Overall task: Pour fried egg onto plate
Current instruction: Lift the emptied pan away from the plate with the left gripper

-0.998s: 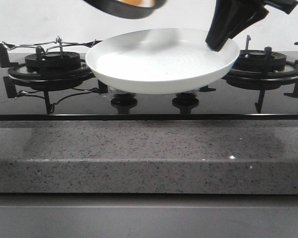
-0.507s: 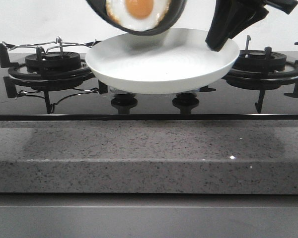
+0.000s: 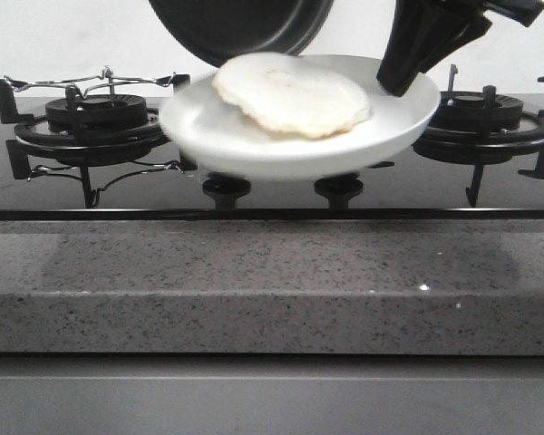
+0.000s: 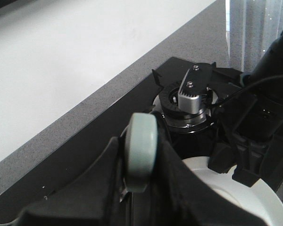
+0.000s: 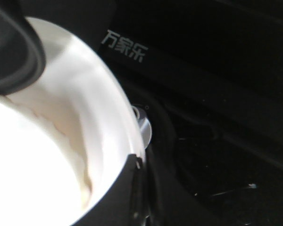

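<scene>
The fried egg, a pale cream disc with browned edges, lies yolk side down in the white plate. My right gripper is shut on the plate's right rim and holds it above the stove. The black frying pan is tipped over just above the plate's far left. My left gripper is shut on the pan's grey handle; it is out of the front view. In the right wrist view the plate and the egg's edge show, with the pan's dark rim above them.
A black glass gas hob with a burner grate at the left and one at the right, two knobs below the plate. A grey speckled stone counter edge runs along the front. A white wall is behind.
The pan tipped further over and the egg slid out of it, landing upside down in the plate. The plate dipped slightly and is blurred at its left rim.
</scene>
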Available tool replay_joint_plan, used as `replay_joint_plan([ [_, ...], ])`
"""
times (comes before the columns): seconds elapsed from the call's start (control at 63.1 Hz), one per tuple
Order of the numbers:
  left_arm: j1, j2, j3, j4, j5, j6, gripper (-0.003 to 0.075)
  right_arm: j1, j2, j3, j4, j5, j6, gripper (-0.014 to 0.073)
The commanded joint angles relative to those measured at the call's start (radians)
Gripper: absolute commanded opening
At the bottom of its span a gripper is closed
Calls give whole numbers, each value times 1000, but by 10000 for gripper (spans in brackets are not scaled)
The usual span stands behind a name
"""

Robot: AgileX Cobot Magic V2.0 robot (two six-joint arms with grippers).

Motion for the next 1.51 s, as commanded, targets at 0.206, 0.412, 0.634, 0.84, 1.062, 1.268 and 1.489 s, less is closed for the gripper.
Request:
replay_joint_plan([
  [0.206,63,-39,-39,4,-125,-177,-20,-2,-46,-25,34,-42,-6,-61],
  [0.412,261,-39,-39,-201,-180,-245,-20,-2,-46,-25,34,-42,-6,-61],
  [0.634,525,-10,-39,-740,-150,18,-20,-2,-46,-25,34,-42,-6,-61],
  [0.84,827,107,-39,-1435,159,353,-20,-2,-46,-25,34,-42,-6,-61],
  [1.062,1003,272,-39,-1615,321,354,-20,-2,-46,-25,34,-42,-6,-61],
  [1.268,1079,385,-39,-1660,366,354,-20,-2,-46,-25,34,-42,-6,-61],
  [1.489,1093,468,-37,-1651,382,351,-20,-2,-46,-25,34,-42,-6,-61],
])
